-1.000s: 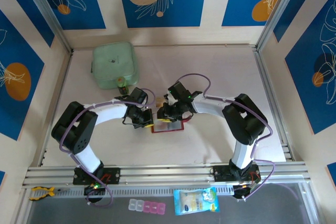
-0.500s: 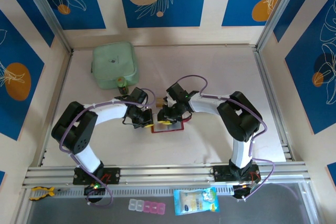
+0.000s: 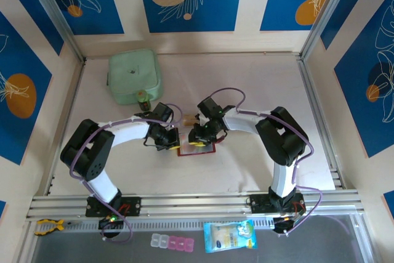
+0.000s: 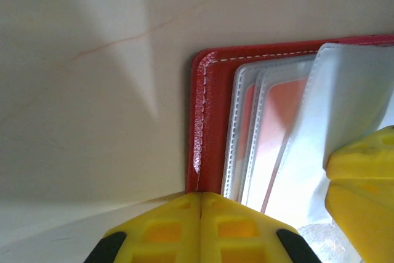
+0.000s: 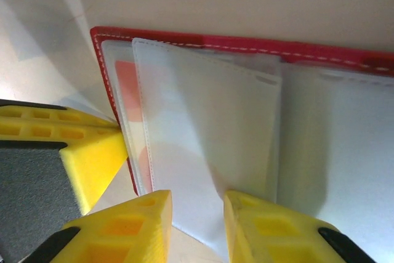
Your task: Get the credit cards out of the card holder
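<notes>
One card holder (image 3: 198, 150) lies open mid-tabletop. One orange-marked credit card shows in its clear pockets. left gripper (image 4: 201, 204): fingers together at the holder's red edge. right gripper (image 5: 196, 210): fingers apart, straddling one pocket flap.

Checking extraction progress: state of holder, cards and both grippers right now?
card holder: open, flat on the table, clear sleeves exposed
credit cards: one orange-marked card seen, inside a pocket
left gripper: shut, tips at the holder's edge
right gripper: open, fingers astride a sleeve
</notes>
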Motion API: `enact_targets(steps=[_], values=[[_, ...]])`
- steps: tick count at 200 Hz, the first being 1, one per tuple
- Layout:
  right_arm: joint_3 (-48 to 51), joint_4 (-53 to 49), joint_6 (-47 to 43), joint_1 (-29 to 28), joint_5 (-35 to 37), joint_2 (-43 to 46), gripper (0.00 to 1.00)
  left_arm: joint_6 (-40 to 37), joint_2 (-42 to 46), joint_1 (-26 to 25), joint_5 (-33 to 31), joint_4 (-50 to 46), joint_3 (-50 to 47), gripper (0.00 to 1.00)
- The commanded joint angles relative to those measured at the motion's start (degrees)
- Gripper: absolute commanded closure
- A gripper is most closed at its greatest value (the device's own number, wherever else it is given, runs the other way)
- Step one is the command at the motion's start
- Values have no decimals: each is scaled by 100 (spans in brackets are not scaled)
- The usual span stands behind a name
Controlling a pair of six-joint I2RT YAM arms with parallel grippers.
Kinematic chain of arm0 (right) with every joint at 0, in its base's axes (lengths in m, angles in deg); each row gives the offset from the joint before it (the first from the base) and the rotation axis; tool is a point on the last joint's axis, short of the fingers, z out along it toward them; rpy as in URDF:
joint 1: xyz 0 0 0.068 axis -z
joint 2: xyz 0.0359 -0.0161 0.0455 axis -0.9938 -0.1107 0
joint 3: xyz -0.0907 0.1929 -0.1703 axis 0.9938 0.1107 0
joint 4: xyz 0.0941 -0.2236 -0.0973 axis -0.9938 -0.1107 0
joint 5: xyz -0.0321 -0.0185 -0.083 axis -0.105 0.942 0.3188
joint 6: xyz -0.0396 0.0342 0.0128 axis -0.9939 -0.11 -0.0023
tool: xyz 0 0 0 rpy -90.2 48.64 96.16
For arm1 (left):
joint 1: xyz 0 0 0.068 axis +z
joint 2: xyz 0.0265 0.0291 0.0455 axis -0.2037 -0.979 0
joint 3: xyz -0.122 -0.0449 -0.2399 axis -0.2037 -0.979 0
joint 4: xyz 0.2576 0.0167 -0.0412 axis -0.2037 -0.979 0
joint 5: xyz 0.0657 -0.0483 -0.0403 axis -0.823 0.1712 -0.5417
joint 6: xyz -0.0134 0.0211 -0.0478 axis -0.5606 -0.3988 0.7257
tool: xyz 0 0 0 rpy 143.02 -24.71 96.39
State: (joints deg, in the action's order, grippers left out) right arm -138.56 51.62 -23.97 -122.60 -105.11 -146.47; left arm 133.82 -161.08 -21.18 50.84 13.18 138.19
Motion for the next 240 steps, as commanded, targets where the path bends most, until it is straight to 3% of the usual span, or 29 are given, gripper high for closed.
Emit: enact_targets(steps=[1, 81, 157, 240], values=[[63, -238, -116, 43, 94, 118, 71, -110, -9, -38, -218, -401, 116, 99], [235, -15, -248, 134, -263, 140, 74, -188, 123, -28, -283, -722, 556, 98], [488, 291, -371, 231, -588, 246, 77, 34, 208, -117, 76, -479, 689, 94], [879, 825, -326, 403, -1011, 314, 81, 317, -105, -364, 258, -72, 724, 82]])
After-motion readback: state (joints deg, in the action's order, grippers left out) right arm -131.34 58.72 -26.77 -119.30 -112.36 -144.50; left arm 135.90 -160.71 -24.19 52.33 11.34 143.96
